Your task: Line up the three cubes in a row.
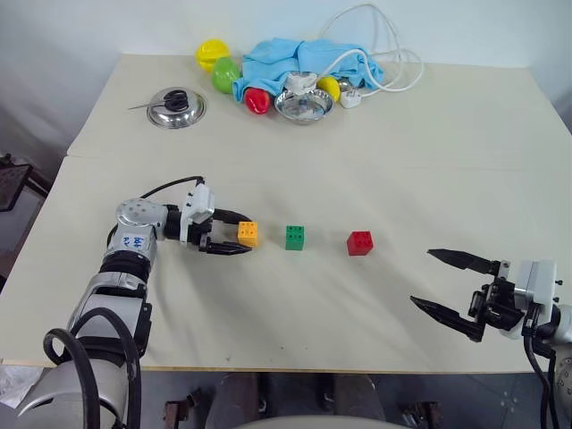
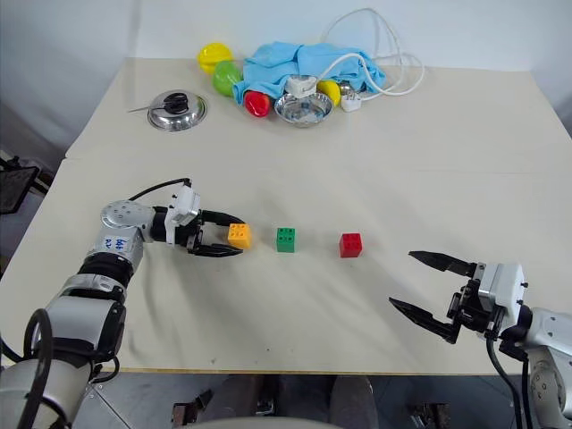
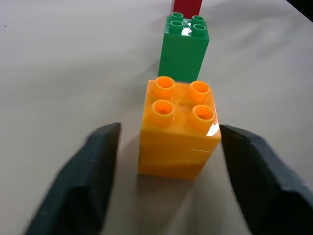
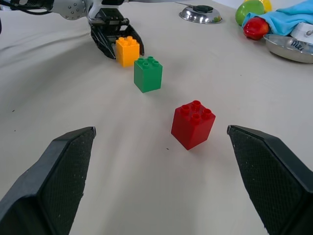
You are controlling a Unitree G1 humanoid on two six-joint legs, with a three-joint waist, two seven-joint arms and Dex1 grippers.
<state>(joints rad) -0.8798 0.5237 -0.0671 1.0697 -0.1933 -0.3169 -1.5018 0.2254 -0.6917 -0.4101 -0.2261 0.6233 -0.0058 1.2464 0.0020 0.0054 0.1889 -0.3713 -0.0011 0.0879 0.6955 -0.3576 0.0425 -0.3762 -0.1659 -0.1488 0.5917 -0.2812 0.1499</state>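
- Cubes, three of them, stand on the counter (image 1: pixel 447 161) in a near-level line across the middle of the left eye view: the orange-yellow cube (image 1: pixel 248 233) left of centre, the green cube (image 1: pixel 295 237) just right of it, the red cube (image 1: pixel 360 243) further right.
- Nearest, at the lower right of that view, the right pincer (image 1: pixel 451 288) hangs above the counter edge with its black fingers wide apart, holding nothing, well apart from the red cube.
- At the middle left, the left pincer (image 1: pixel 234 233) lies low over the counter, its fingers parted on either side of the orange-yellow cube; the left wrist view shows a gap between only one pad and the brick, so it is not clamped.
- Judged from this layout, the row looks essentially formed. What may remain is evening the spacing, as the red–green gap is wider than the green–orange one, and pulling the left arm clear.
- Each cube is glossy hard plastic, squarish, with four round studs on top and a seam around its middle.
- Fingers are matte black with a fine dimpled texture, tapering to points; the counter is a pale, smooth, slightly creased sheet.
- Farthest, along the upper part of the frame, lie a shiny steel lid (image 1: pixel 176 107), a steel bowl (image 1: pixel 304 106), a crumpled blue cloth (image 1: pixel 286 55), a white cable (image 1: pixel 384 45) and round toys (image 1: pixel 211 54).
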